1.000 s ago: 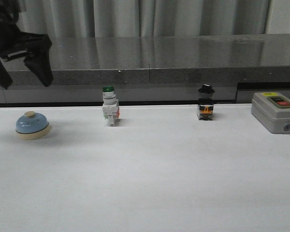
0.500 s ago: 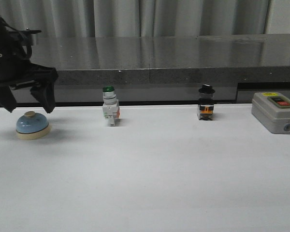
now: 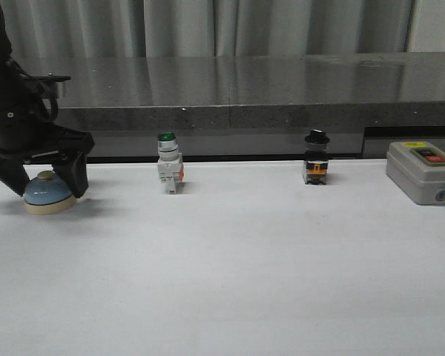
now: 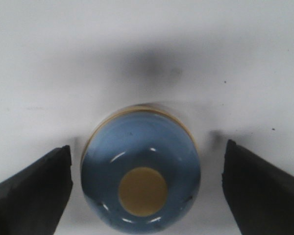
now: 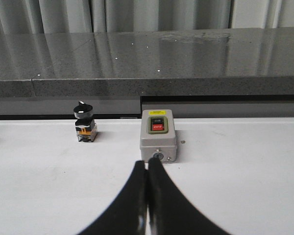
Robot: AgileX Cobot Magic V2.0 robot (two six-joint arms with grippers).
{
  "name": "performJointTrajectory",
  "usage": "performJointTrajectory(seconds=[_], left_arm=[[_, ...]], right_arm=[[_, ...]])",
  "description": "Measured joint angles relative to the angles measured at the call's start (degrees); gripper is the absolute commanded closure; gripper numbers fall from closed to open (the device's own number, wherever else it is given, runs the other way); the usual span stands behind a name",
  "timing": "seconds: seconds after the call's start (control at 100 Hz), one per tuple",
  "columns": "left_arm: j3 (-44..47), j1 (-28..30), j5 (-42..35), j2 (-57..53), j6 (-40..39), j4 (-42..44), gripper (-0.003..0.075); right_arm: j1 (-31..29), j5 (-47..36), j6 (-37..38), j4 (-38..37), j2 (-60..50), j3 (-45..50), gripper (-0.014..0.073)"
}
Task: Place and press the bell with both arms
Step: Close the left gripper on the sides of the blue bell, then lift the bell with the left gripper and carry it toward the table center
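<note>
The light-blue bell (image 3: 50, 192) with its cream base and button stands on the white table at the far left. My left gripper (image 3: 46, 181) is down over it, open, one finger on each side. In the left wrist view the bell (image 4: 140, 171) lies between the two dark fingers (image 4: 32, 188) with a gap on both sides, and nothing touches it. My right gripper (image 5: 147, 166) shows only in the right wrist view, shut with nothing in it, well above the table short of the grey box.
A green-capped white push-button switch (image 3: 168, 170) and a black-knobbed switch (image 3: 316, 165) stand along the back of the table. The grey box (image 3: 423, 171) with red and green buttons sits at the right. A dark stone ledge (image 3: 230, 96) runs behind the table.
My left arm came down from above the far left edge until its open fingers straddle the bell. The bell has not moved.
</note>
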Motion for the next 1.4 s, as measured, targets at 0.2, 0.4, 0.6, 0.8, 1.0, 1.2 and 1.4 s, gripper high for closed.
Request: performJointTrajectory(seconds=[0.2, 0.4, 0.6, 0.8, 1.0, 1.2, 1.4], left_arm=[[0.0, 0.0, -0.5, 0.0, 0.0, 0.0, 0.0281], [0.0, 0.0, -0.58, 0.0, 0.0, 0.02, 0.0419], [0.0, 0.0, -0.58, 0.0, 0.0, 0.02, 0.0461], [0.0, 0.0, 1.1, -1.74, 0.0, 0.02, 0.0461], [0.0, -0.4, 4.97, -9.03, 0.0, 0.12, 0.0461], [0.0, -4.42, 8.89, -15.02, 0.68, 0.46, 0.0461], [0.0, -13.72, 9.99, -16.02, 1.03, 0.46, 0.0461]], right_arm=[[0.0, 0.0, 0.0, 0.0, 0.0, 0.0, 0.0663], [0.0, 0.0, 0.0, 0.0, 0.0, 0.0, 0.0663], [0.0, 0.0, 0.0, 0.0, 0.0, 0.0, 0.0663], [0.0, 0.0, 0.0, 0.0, 0.0, 0.0, 0.0663], [0.0, 0.0, 0.0, 0.0, 0.0, 0.0, 0.0663], [0.0, 0.0, 0.0, 0.0, 0.0, 0.0, 0.0663], [0.0, 0.0, 0.0, 0.0, 0.0, 0.0, 0.0663]])
